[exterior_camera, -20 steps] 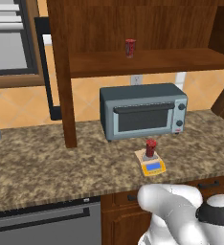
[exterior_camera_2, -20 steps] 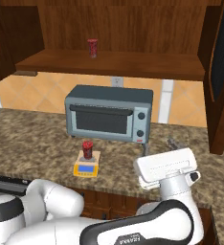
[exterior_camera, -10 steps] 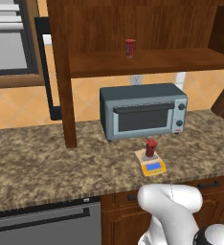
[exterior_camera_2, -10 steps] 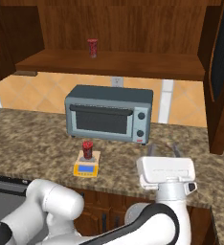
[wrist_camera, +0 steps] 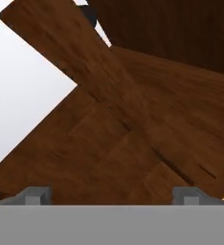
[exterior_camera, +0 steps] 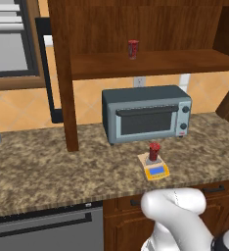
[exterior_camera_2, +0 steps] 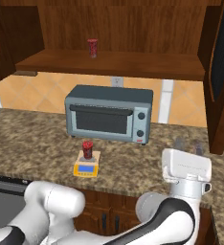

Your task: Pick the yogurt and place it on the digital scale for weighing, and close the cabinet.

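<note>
The yogurt (exterior_camera_2: 87, 149) sits on the digital scale (exterior_camera_2: 85, 166). Your gripper (wrist_camera: 113, 194), jaws wide and empty, faces the open cabinet (exterior_camera_2: 221, 72); a careless swing could jam its doors.

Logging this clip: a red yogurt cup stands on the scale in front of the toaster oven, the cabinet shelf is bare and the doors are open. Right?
One thing is wrong: the shelf is not bare. A second red cup stands on it, as the right base view shows. The yogurt does stand on the scale before the toaster oven, and the cabinet doors are open.
</note>
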